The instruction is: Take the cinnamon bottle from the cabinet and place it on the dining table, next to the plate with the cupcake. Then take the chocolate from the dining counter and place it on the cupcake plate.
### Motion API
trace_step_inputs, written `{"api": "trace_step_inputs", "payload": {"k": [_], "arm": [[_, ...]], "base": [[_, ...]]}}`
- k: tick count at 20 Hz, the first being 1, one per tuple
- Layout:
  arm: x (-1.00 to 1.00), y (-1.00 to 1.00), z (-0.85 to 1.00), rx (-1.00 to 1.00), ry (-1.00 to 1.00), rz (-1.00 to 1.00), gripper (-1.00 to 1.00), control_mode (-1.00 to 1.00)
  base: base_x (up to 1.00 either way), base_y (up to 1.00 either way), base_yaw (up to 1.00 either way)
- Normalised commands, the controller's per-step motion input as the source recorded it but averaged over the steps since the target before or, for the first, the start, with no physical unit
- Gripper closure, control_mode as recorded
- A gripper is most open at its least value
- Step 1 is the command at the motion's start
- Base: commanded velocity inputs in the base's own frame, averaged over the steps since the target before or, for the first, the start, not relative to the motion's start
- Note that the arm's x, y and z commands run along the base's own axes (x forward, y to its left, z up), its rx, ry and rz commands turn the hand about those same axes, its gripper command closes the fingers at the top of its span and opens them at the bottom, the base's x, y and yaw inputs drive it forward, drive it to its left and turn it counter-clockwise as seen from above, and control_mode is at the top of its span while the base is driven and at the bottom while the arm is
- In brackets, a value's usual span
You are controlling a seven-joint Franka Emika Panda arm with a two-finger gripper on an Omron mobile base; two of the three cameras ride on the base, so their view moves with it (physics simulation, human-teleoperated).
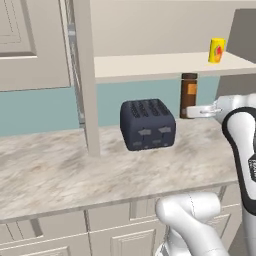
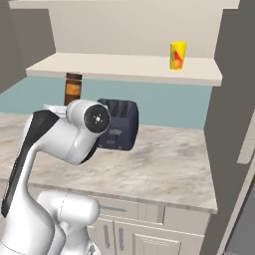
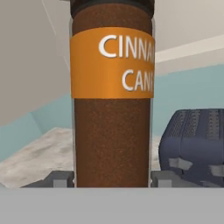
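Gripping the cinnamon bottle [image 3: 112, 109] near its base, the hand [image 3: 112, 178] has a finger on each side, right of centre in the left base frame, below the cabinet [image 1: 165, 64] shelf. Judging by this, the dining-table placement and the whole chocolate step remain.

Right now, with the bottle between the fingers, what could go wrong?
1. The fingers sit low on the tall cinnamon bottle; it could tilt when carried.
2. The toaster stands close beside the bottle; a sideways swing might clip it.
3. The shelf hangs just behind the cap; a backward move could bump it.
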Motion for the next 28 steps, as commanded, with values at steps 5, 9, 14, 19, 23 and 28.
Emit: {"api": "trace_step_inputs", "payload": {"k": [5, 9, 14, 19, 23, 28], "arm": [[0.0, 0.0, 0.0, 0.0, 0.0, 0.0, 1.0, 1.0], [0.0, 0.0, 0.0, 0.0, 0.0, 0.0, 1.0, 1.0], [0.0, 0.0, 0.0, 0.0, 0.0, 0.0, 1.0, 1.0], [0.0, 0.0, 0.0, 0.0, 0.0, 0.0, 1.0, 1.0], [0.0, 0.0, 0.0, 0.0, 0.0, 0.0, 1.0, 1.0], [0.0, 0.0, 0.0, 0.0, 0.0, 0.0, 1.0, 1.0]], "base": [[-0.59, 0.02, 0.0], [-0.22, 0.21, 0.32], [-0.21, 0.09, 0.86], [-0.08, 0.0, 1.0], [-0.02, 0.0, 1.0], [-0.03, 0.0, 1.0]]}}
